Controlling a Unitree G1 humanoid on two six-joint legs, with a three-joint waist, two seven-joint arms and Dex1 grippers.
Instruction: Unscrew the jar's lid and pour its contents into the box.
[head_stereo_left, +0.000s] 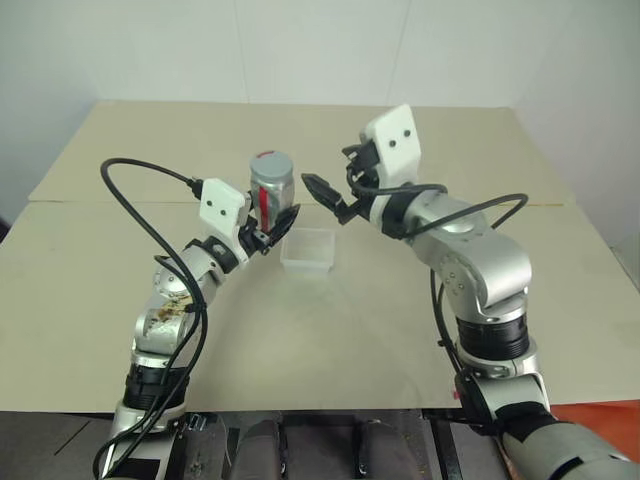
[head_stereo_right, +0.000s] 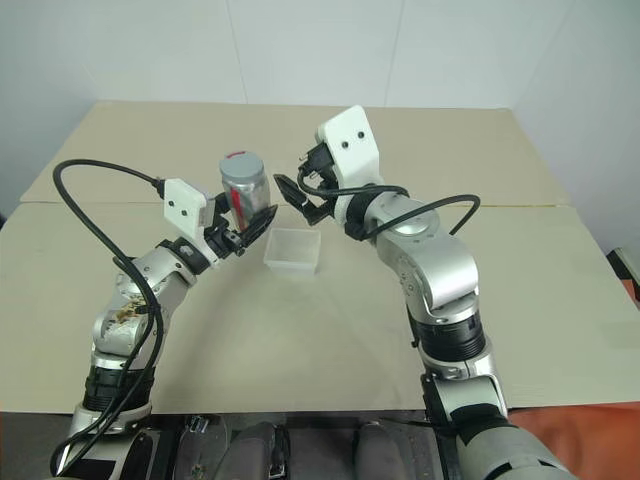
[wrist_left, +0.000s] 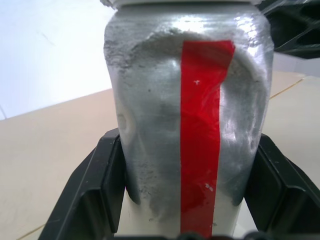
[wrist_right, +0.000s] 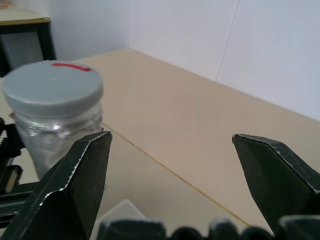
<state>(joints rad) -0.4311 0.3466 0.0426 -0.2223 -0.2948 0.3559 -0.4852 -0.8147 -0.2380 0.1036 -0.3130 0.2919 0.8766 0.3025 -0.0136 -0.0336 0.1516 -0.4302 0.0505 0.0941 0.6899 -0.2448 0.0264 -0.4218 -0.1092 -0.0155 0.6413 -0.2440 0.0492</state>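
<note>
My left gripper (head_stereo_left: 272, 224) is shut on the lower part of the jar (head_stereo_left: 270, 190) and holds it upright above the table. The jar is silvery with a red vertical stripe (wrist_left: 200, 135), and its black fingers (wrist_left: 95, 190) press both sides. The grey lid (wrist_right: 52, 87) sits on the jar, a red strip across its top. The contents are hidden inside the jar. My right gripper (head_stereo_left: 335, 187) is open, level with the lid and a little to its right, apart from it. The translucent white box (head_stereo_left: 308, 248) rests on the table just right of the jar and below the right gripper.
The beige table (head_stereo_left: 420, 330) has a seam running across it behind the box and ends at a white wall. A black cable (head_stereo_left: 130, 205) loops out to the left of my left arm. A dark-framed table (wrist_right: 25, 30) stands far off in the right wrist view.
</note>
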